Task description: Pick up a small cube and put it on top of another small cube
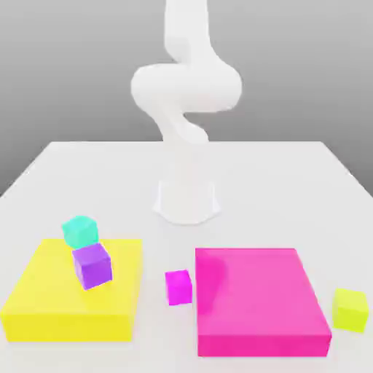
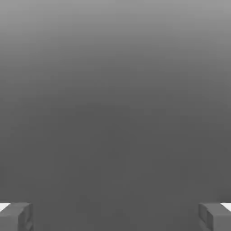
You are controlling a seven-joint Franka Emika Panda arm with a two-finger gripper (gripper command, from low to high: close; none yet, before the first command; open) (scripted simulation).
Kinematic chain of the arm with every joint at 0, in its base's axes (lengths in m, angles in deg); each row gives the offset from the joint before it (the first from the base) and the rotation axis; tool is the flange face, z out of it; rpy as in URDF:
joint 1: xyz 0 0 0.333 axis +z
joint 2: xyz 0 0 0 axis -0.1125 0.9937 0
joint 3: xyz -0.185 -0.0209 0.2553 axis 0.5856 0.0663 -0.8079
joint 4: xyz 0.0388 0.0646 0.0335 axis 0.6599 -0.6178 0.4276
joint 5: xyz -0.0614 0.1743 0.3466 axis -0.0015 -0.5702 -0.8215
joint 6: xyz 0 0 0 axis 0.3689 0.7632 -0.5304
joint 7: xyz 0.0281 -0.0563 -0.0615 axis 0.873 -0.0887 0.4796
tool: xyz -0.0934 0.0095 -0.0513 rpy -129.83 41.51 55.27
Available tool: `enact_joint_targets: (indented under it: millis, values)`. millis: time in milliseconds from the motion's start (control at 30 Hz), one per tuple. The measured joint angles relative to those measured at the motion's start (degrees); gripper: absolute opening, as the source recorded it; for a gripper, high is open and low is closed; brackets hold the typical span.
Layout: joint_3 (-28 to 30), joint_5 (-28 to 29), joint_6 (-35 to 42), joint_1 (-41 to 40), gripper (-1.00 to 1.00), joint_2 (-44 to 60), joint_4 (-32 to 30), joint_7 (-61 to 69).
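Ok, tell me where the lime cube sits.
The lime cube sits on the table at the exterior view's far right, just beside the pink slab.

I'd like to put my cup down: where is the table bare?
Bare: the table behind both slabs, either side of the arm's base. Crowded: the front, with the yellow slab carrying teal and purple cubes, the magenta cube in the gap, the pink slab, then the lime cube.

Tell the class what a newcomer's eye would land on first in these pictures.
Two big flat slabs stand out first: a yellow slab at the exterior view's left and a pink slab at its right. Behind them rises the white robot arm. Next come the small cubes: purple on the yellow slab, teal behind it, magenta between the slabs, lime far right.
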Motion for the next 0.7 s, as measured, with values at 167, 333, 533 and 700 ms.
enact_joint_targets:
  millis: [167, 333, 533, 700]
  values:
    - [-2.05, 0.75, -4.13, 4.38, 0.00, 10.72, -1.50, 6.26]
    - [-4.34, 1.55, -8.18, 8.38, 0.00, 21.10, -2.97, 12.23]
    - [-7.82, 2.82, -12.88, 12.45, 0.00, 33.56, -4.69, 19.22]
    - [-10.12, 4.78, -16.86, 17.42, 0.00, 44.01, -6.14, 24.40]
